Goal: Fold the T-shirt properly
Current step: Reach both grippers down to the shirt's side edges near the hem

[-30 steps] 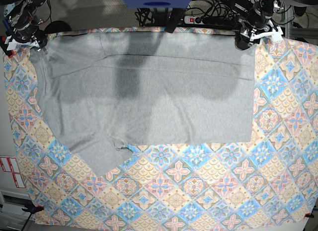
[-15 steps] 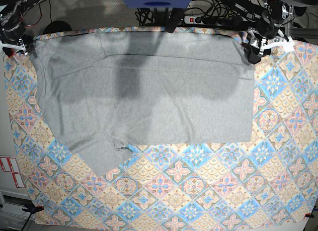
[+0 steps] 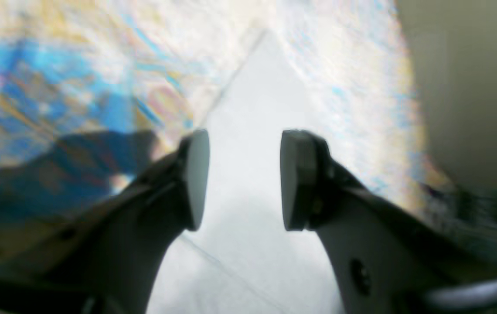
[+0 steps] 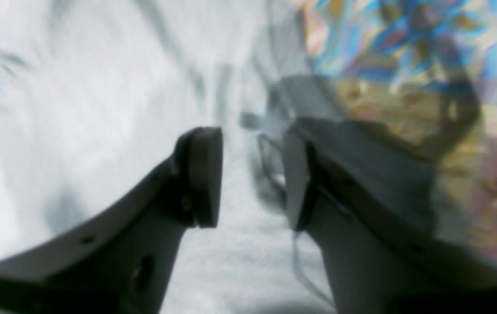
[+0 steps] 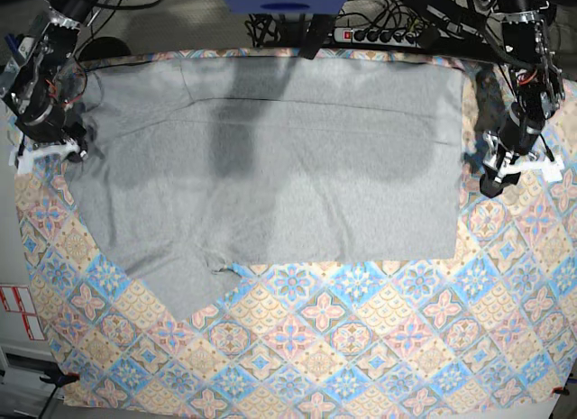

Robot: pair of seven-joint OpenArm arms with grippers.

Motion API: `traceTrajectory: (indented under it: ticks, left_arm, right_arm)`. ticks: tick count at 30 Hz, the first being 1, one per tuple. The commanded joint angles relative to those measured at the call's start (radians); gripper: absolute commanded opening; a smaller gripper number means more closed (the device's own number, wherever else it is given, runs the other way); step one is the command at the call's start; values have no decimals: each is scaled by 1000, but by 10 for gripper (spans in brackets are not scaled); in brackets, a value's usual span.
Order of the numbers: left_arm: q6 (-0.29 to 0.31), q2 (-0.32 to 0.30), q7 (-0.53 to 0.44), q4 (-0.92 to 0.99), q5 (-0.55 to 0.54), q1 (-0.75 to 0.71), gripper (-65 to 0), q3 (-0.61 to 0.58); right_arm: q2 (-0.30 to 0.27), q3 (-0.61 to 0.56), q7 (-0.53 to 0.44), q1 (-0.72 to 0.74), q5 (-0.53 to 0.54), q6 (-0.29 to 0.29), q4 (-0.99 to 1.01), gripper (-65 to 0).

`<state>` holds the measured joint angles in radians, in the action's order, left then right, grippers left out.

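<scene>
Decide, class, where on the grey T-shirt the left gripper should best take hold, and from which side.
Probably the T-shirt's straight side edge nearest the left gripper, approached from the patterned cloth beside it. That edge lies flat and exposed, and the jaws stand open just off it.

We see two black arms at the base view's upper corners, trailing cables. Each pincer [image 3: 239, 179] [image 4: 253, 174] has dark grey fingers with flat rectangular pads [image 3: 198, 174] and small screw holes.
</scene>
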<state>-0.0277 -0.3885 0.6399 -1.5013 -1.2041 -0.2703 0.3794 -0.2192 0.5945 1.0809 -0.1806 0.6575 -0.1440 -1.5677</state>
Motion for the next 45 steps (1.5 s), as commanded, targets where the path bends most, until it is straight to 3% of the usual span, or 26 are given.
traceTrajectory:
  ticks: [1,12,19,25,36,45]
  left_arm:
    - [19,-22,-4,1,10,42,-382,-10]
    - [22,-63,-4,252,280,332,-382,-173]
    - [24,-54,-15,474,367,512,-382,-250]
    - [24,3,-25,629,461,621,-382,-254]
    - [24,119,-78,663,631,632,-382,-254]
    - [24,99,-79,661,626,618,-382,-250]
  right_arm:
    - [-35,-23,-29,46,20,-9,-17,-413]
    - [-58,-256,-29,226,-229,-9,28,-413]
    - [-56,-268,-31,292,-244,-9,118,-413]
    - [-53,-268,-31,304,-244,-9,126,-413]
    - [-53,-268,-31,304,-241,-9,122,-413]
    - [-53,-268,-31,303,-239,-9,118,-413]
